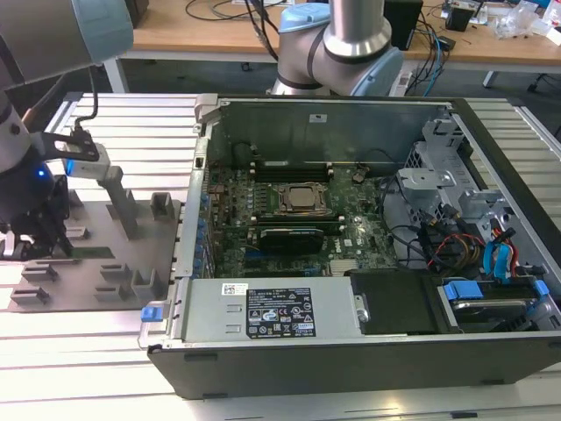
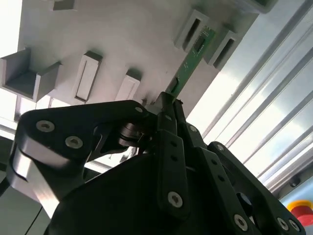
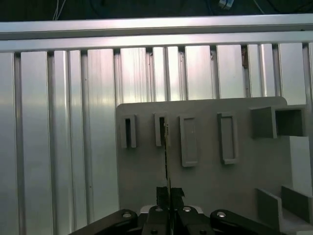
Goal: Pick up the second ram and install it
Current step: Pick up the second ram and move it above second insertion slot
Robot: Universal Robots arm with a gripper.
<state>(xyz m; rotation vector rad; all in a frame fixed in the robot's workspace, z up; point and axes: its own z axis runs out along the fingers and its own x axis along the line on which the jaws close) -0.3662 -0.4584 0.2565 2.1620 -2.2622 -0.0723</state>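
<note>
Gripper (image 2: pixel 168 100) pinched on the second ram (image 2: pixel 192 61), down at the grey fixture plate (image 2: pixel 122 29)

You've got the claw pressed together on the near end of the green stick, held edge-on. The rest of the board runs out along the plate, with its far end between two slotted blocks (image 2: pixel 193 29) near the plate's edge. The grip is at one end only, so I'd judge the free length can lever or snag on those blocks: bring it off the plate straight and slow, no twist, board plane in line with the fingers. Check the pinch sits on bare board edge, not chips. Open computer case (image 1: pixel 351 228) sits just beside the plate, on the exterior view's right of it
</note>
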